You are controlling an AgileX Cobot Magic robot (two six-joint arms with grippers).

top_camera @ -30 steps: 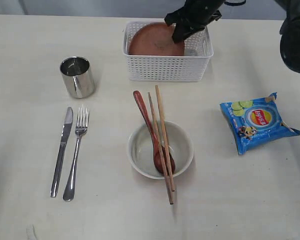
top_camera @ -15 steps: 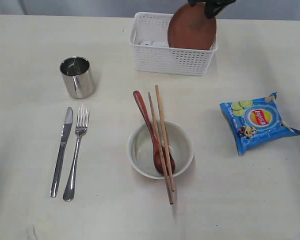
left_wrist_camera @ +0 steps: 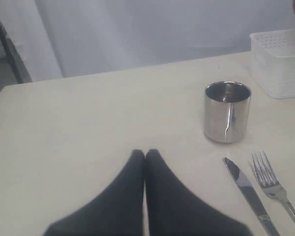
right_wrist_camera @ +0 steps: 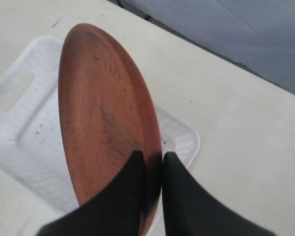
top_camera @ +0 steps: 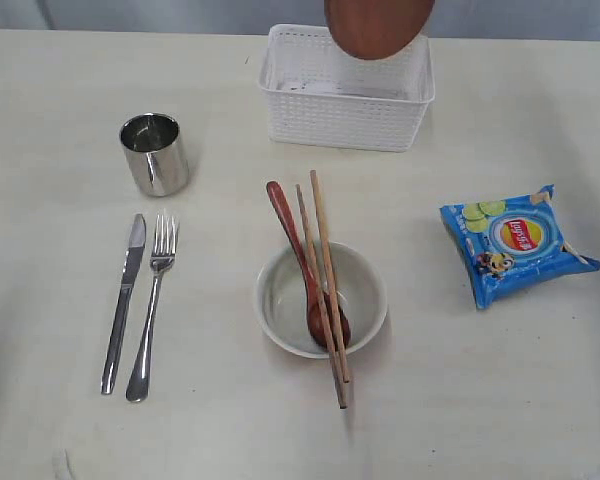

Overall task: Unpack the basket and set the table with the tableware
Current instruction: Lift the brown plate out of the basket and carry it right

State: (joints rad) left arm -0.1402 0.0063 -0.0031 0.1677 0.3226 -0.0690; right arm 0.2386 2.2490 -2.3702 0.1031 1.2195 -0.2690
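The brown round plate [top_camera: 377, 26] [right_wrist_camera: 103, 113] hangs on edge above the white basket [top_camera: 346, 122] [right_wrist_camera: 19, 128], its rim pinched by my right gripper [right_wrist_camera: 154, 156], which is out of the exterior view. The basket's inside looks empty. On the table [top_camera: 60, 80] lie the steel knife [top_camera: 125, 296] [left_wrist_camera: 247, 189] and fork [top_camera: 153, 302] [left_wrist_camera: 272, 186], with the steel cup [top_camera: 156, 153] [left_wrist_camera: 227, 118] behind them. The cream bowl [top_camera: 321, 298] holds the wooden spoon [top_camera: 302, 256] and chopsticks [top_camera: 324, 270]. My left gripper [left_wrist_camera: 145, 153] is shut on nothing, well above the table, out of the exterior view.
A blue chip packet [top_camera: 512, 243] lies on the table's right side. Behind the table's far edge hangs a pale curtain [left_wrist_camera: 137, 29].
The plate has risen out of the basket, from leaning against its right wall to hanging above it. The right arm has left the exterior view. The basket slid slightly right earlier.
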